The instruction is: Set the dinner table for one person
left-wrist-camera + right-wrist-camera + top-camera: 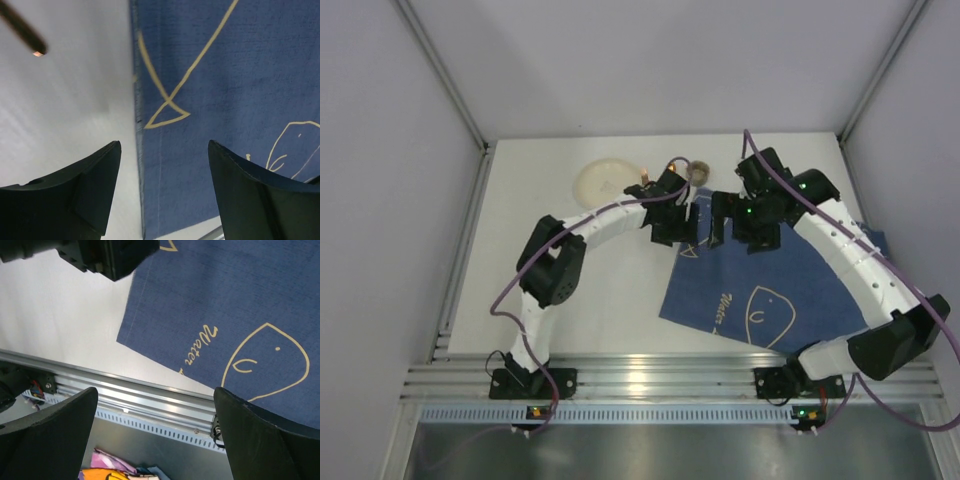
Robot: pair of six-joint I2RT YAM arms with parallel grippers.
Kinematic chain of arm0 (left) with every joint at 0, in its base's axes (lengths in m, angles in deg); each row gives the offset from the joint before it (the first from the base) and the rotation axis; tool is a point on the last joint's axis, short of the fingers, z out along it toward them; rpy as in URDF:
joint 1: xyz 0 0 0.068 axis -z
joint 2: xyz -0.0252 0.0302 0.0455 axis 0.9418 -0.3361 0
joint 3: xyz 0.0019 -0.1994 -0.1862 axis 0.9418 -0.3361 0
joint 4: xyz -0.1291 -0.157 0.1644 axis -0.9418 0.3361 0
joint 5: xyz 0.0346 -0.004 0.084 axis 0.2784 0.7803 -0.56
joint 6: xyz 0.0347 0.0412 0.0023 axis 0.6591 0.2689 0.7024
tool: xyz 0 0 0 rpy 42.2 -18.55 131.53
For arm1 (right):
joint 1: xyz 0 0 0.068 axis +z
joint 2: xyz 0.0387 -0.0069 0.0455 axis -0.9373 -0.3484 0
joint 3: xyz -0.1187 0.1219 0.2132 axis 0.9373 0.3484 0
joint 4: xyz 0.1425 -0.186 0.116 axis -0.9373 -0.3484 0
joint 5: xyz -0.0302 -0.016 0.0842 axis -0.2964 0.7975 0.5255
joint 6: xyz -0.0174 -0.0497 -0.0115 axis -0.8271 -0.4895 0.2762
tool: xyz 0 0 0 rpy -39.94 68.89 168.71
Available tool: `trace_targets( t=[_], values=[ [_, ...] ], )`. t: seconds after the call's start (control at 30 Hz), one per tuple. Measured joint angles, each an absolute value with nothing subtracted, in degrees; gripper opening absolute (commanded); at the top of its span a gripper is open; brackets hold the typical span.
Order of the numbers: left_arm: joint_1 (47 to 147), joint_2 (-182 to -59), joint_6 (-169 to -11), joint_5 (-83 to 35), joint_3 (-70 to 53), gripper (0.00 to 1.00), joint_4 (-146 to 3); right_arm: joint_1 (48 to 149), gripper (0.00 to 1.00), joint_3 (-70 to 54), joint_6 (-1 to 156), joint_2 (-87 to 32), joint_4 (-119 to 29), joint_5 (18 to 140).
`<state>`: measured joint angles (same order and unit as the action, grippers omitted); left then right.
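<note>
The white dinner table (510, 280) bears a navy blue cloth (780, 290) with fish outlines at right centre, lying flat and slightly skewed. My left gripper (678, 225) hovers open over the cloth's left edge. In the left wrist view the gripper (164, 145) straddles the cloth's left edge (137, 150), holding nothing. My right gripper (735, 222) is open and empty above the cloth's left part. In the right wrist view the gripper (155, 392) is high above the cloth (225, 305). A cream plate (610, 183) lies at the back.
A small brown round object (700, 172) and a thin copper-coloured utensil (645, 178) lie beside the plate; the utensil's tip shows in the left wrist view (32, 42). A metal rail (150, 400) runs along the table's near edge. Grey walls enclose the table.
</note>
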<state>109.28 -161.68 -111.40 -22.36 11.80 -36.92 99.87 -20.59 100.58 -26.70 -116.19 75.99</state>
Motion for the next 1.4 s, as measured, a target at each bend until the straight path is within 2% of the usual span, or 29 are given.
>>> trace_targets(
  t=[0.23,0.33,0.73,0.83,1.0,1.1,1.13,1.17,1.23,1.27,1.4],
  values=[
    [114.66,-176.91,-109.19,-25.55,29.0,0.74,-29.66,95.26,1.0,-15.35,100.33,-21.39,-116.54,76.18],
    [114.68,-178.31,-108.93,-27.43,31.93,0.72,-26.99,94.43,1.0,-13.95,100.31,-19.42,-116.68,76.62],
    [117.08,-174.18,-109.1,-42.05,25.22,0.73,-23.87,92.04,1.0,-13.49,98.78,-18.72,-116.74,78.04],
    [117.52,-172.98,-108.75,-43.3,23.54,0.68,-23.8,92.04,1.0,-13.49,98.61,-18.85,-116.74,78.54],
    [118.35,-172.98,-108.29,-41.79,22.18,0.67,-24.31,92.04,1.0,-13.44,97.95,-19.1,-116.7,78.81],
    [119.38,-172.96,-108.25,-41.18,21.94,0.61,-25.03,92.04,1.0,-12.72,97.78,-19.1,-116.54,78.89],
    [119.73,-172.96,-108.34,-40.81,21.9,0.56,-25.12,92.04,1.0,-12.33,97.76,-19.1,-116.5,78.87],
    [120.12,-172.96,-108.45,-40.48,21.77,0.41,-25.25,92.04,1.0,-11.96,97.76,-19.1,-116.5,78.87],
    [120.71,-172.83,-108.8,-39.52,21.13,0.24,-25.99,92.04,1.0,-11.26,97.73,-19.1,-116.48,78.89],
    [120.84,-172.56,-109.01,-38.86,20.57,0.02,-26.69,92.02,1.0,-10.93,97.73,-19.07,-116.5,78.87],
    [120.89,-169.57,-110.5,-35.39,14.93,0.0,-32.07,91.98,1.0,-10.04,97.58,-18.83,-116.48,78.72]
  ],
)
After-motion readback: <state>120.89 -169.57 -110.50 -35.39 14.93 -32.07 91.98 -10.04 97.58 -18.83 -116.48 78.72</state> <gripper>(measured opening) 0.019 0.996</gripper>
